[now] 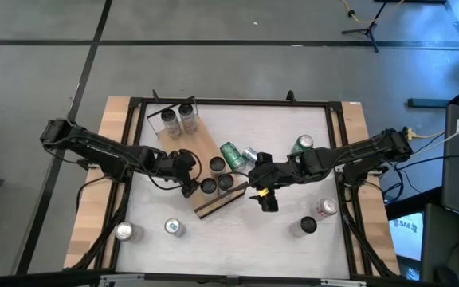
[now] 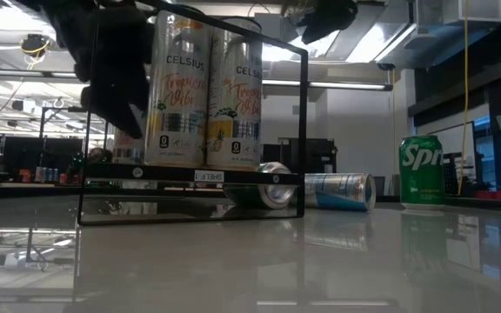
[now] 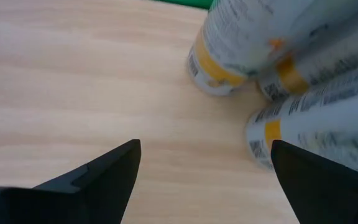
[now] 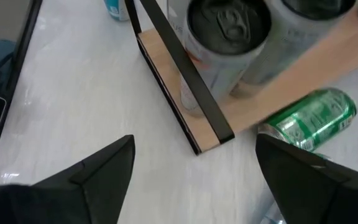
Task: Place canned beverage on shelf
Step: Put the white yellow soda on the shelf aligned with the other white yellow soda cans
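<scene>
White desk (image 1: 293, 143) carries the angled shelf (image 1: 202, 147) with five cans upright – left hand (image 1: 188, 185) spread empty over its board, right hand (image 1: 264, 197) spread empty off its lipped end, likely before fetching the lying green can (image 1: 233, 154).

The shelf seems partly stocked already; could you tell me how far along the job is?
Done: five cans stand on the shelf, two at its far end and three near its front. In hand: nothing; the left gripper is open over the board and the right gripper open beside it. Left: two tipped cans, green and silver-blue, plus five upright cans on the table.
</scene>
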### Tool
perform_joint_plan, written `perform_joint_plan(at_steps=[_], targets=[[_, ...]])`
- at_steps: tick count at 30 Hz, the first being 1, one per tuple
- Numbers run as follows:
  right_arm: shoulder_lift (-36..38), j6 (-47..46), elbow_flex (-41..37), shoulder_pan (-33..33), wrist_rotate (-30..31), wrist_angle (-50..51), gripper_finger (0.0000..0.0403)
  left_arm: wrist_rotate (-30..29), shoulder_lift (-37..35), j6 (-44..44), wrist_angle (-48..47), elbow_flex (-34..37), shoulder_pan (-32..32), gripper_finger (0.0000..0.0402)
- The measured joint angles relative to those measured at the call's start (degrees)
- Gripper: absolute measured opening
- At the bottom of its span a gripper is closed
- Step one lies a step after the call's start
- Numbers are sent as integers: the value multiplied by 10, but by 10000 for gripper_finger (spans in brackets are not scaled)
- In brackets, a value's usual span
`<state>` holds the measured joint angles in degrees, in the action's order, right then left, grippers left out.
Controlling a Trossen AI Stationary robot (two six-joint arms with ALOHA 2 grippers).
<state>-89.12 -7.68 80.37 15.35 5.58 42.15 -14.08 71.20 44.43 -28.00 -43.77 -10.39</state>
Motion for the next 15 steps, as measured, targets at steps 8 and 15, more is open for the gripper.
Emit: perform_joint_plan(at_steps=[8, 15], targets=[[0, 64, 9, 0, -7, -63, 331, 17, -54, 0, -58, 0, -5, 350], [0, 129, 16, 0, -9, -147, 331, 33, -75, 0, -58, 0, -22, 350]])
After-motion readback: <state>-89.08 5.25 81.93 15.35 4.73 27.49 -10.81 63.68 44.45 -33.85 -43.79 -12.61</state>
